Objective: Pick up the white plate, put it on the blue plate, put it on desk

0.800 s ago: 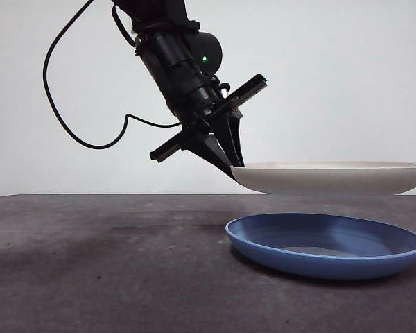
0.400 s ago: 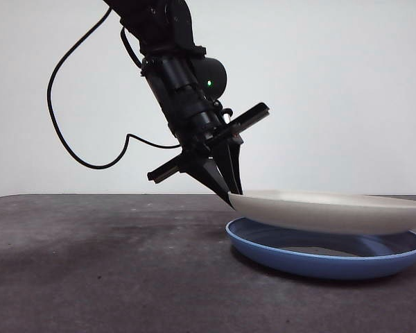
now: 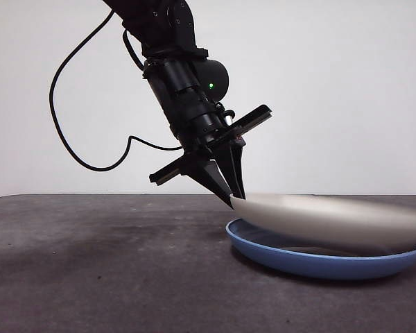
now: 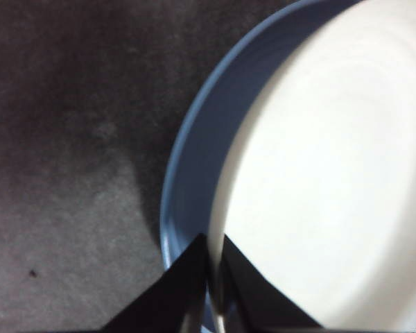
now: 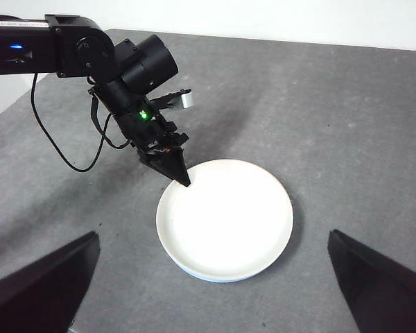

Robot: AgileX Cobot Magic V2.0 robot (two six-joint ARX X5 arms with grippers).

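A plain white wall stands behind the desk (image 3: 97,263), a broad dark grey-brown, mottled tabletop that fills the lower part of the front view. On it, toward the right of that view, lies the glossy blue plate (image 3: 319,263), and the matte white plate (image 3: 333,218) sits tilted inside it: the edge held by the gripper is raised above the blue rim, while the far side dips down into the blue plate and looks blurred. The left gripper (image 3: 230,198) comes down at a slant from the upper left of the front view, its black jaws closed to a point on the white plate's rim; its own wrist view shows the two jaws (image 4: 211,277) pinching that thin rim, with the blue plate's rim (image 4: 187,159) curving just outside the white plate (image 4: 319,180). A green light glows on the arm's body above the gripper, and a black cable loops behind it. From the right wrist view, looking down from well above, the white plate (image 5: 225,218) covers almost all of the blue one. The right gripper (image 5: 211,305) hangs high above the plates, its jaws spread wide apart and holding nothing.
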